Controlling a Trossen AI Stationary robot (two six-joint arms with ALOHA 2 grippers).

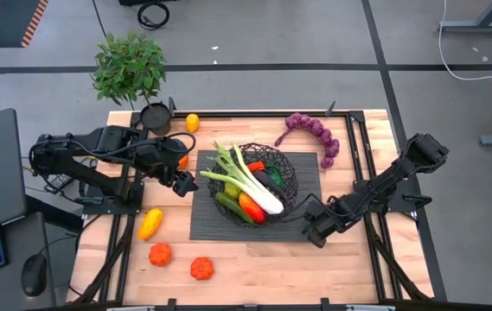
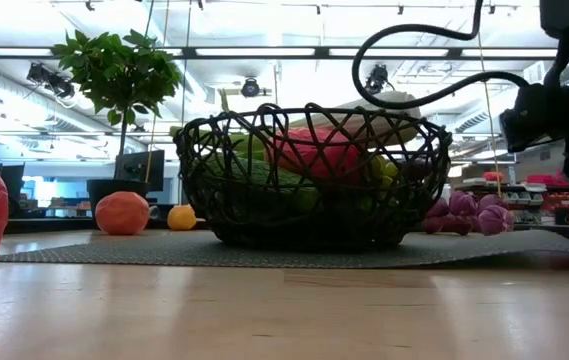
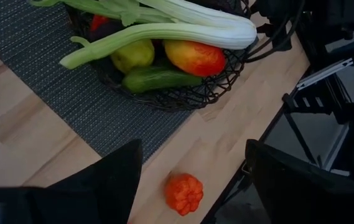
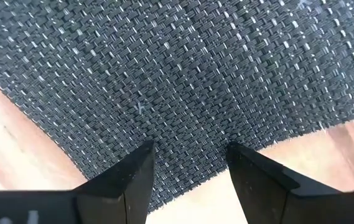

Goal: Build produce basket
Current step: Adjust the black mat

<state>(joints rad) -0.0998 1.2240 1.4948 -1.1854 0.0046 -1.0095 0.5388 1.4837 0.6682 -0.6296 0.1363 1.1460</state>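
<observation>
Basket (image 1: 282, 177) sits mid-desk on the grey mat (image 1: 207, 220), part-filled. Left gripper (image 1: 185, 184) hovers empty, fingers apart, beside it; right gripper (image 1: 314, 233), also apart, over the mat corner. Loading in hand; next, fetch loose yellow pepper (image 1: 150, 223).

Light wooden table (image 1: 254, 268), black rails along its sides. Dark woven mat (image 1: 207, 220) at centre, carrying the basket (image 1: 287, 173). Directly on the wood: yellow pepper (image 1: 150, 223) left of the mat, two orange-red tomatoes (image 1: 160, 254) (image 1: 201, 269) near the front edge, string of purple onions (image 1: 315, 134) at back right, small lemon (image 1: 192, 123) beside the black plant pot (image 1: 155, 118) at back left.
</observation>
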